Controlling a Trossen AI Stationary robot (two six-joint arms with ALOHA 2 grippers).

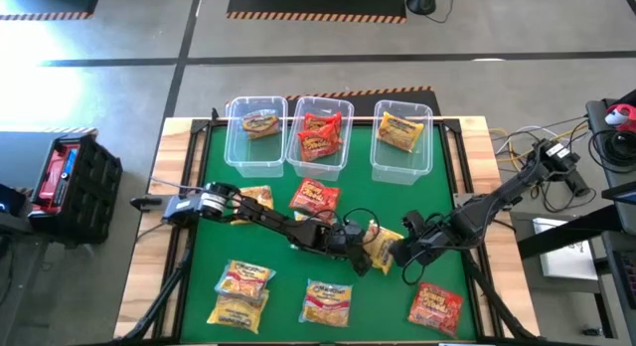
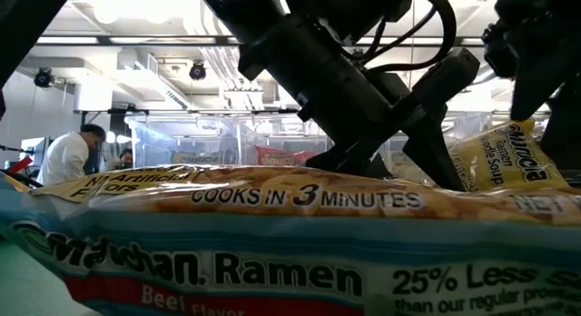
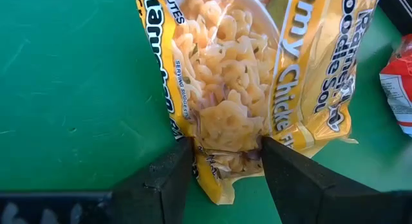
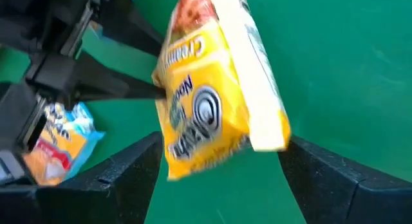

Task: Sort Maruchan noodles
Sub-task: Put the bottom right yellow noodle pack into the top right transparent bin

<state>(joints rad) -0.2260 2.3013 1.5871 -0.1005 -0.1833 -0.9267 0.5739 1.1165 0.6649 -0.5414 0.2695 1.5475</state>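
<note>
A yellow Maruchan noodle packet (image 1: 383,249) is at the middle of the green mat, with my left gripper (image 3: 225,161) shut on it. My right gripper (image 4: 219,163) reaches in from the table's right side and is open. Its two fingers stand wide on either side of the same packet (image 4: 219,102), and I see no touch. Several more noodle packets lie flat on the mat: red ones (image 1: 316,197) (image 1: 435,306) and yellow-and-blue ones (image 1: 243,281) (image 1: 326,298). One of them (image 2: 272,252) fills the front of the low view. My left gripper pinches one short end of the yellow packet (image 3: 207,161) between its two fingers, and the wrapper bunches in there. The fingers slant down from the table's left side. The packet sticks out beyond them, tilted on edge, and appears lifted off the mat.
Three clear bins stand in a row at the far edge. The left bin (image 1: 235,147) holds one packet, the middle bin (image 1: 294,152) red ones, and the right bin (image 1: 378,157) a yellow one. An orange packet (image 1: 258,197) lies partly under my left arm. Cables hang off the table's right side.
</note>
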